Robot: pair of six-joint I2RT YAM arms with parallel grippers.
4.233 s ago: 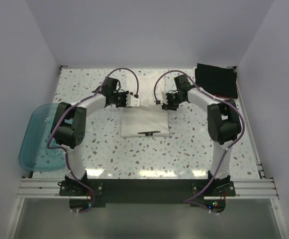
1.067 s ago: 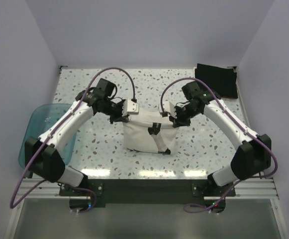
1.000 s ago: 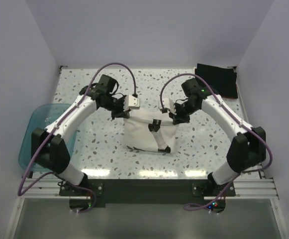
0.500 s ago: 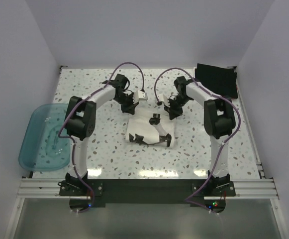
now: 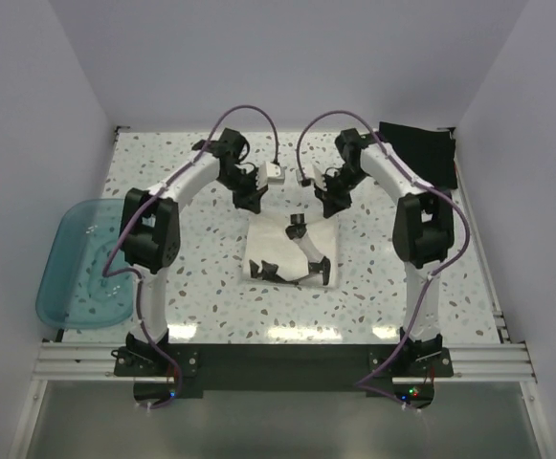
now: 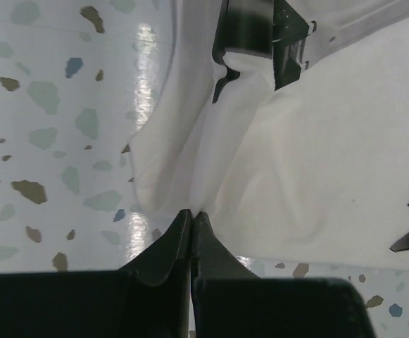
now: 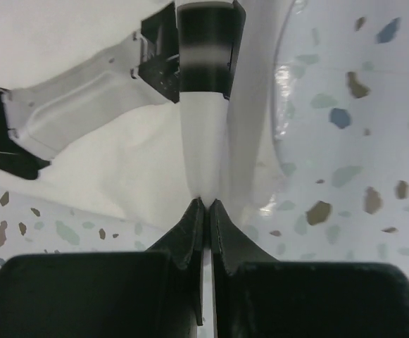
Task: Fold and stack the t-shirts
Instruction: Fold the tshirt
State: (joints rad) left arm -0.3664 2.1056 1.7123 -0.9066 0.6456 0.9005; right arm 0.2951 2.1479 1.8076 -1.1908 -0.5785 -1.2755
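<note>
A white t-shirt (image 5: 276, 244) lies bunched in the middle of the speckled table, with dark patches across it. My left gripper (image 5: 256, 199) is shut on the shirt's far left edge. In the left wrist view its tips (image 6: 191, 213) pinch a fold of the white cloth (image 6: 317, 176). My right gripper (image 5: 327, 204) is shut on the far right edge, and its tips (image 7: 204, 202) clamp a ridge of the cloth (image 7: 120, 162). Each wrist view shows dark patches across the shirt. Folded black t-shirts (image 5: 416, 153) sit at the far right corner.
A translucent blue tub (image 5: 81, 263) hangs over the table's left edge. White walls close in the table on the left, back and right. The arm bases stand on the rail (image 5: 278, 359) at the near edge.
Both grippers have carried the lifted white t-shirt away from me and lowered it. The cloth hung as a pouch between them; now it rests on the table with its far edge held.
</note>
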